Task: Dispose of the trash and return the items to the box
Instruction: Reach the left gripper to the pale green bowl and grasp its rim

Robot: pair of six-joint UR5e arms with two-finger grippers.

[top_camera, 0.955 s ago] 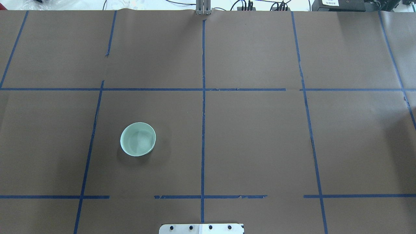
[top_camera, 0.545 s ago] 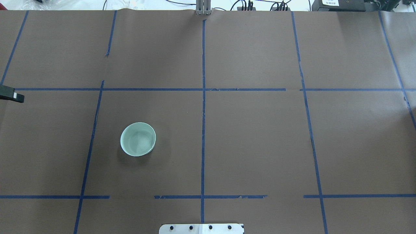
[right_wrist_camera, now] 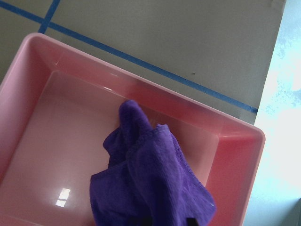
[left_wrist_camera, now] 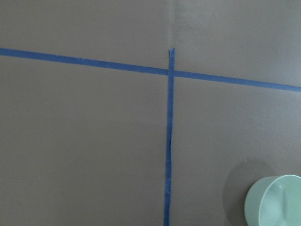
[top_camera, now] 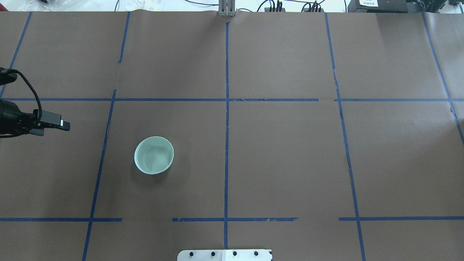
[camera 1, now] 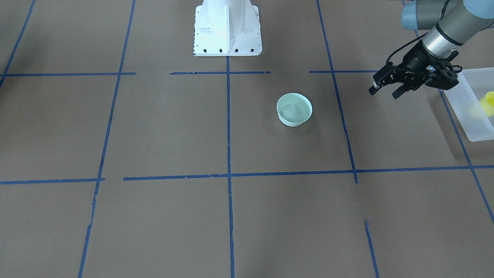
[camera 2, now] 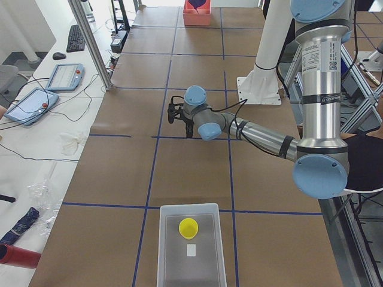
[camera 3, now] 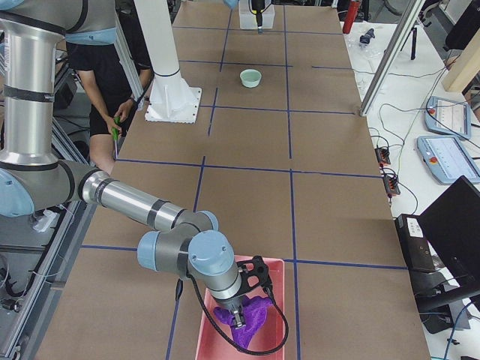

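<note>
The left gripper (camera 1: 383, 94) hung above the table (top_camera: 290, 152) near its end on the robot's left. Its two fingers were spread apart with nothing between them. It was between the pale green bowl (camera 1: 294, 109) and the box (camera 2: 165, 239), closer to the box and well apart from the bowl. The box sat right at that end of the table, its short side running along the end edge. The yellow cup (camera 2: 188, 227) was inside it, beside a small white scrap (camera 2: 191, 250).

The bowl stood upright, alone in its taped square, with bare brown paper and blue tape lines (top_camera: 226, 145) on every side. From the gripper across to the bowl the surface was flat and open.

The white robot base (camera 1: 227, 27) stood at the middle of the robot's edge, well back from the bowl. A metal post (top_camera: 226, 9) rose at the far edge opposite it.

At the other end of the table the right gripper (camera 3: 240, 311) was above a pink bin (right_wrist_camera: 141, 84), among the folds of a purple cloth (right_wrist_camera: 150, 183). I could not tell whether it had closed on the cloth. The bin sat close to that end edge. A person (camera 3: 105, 90) stood behind the base.
</note>
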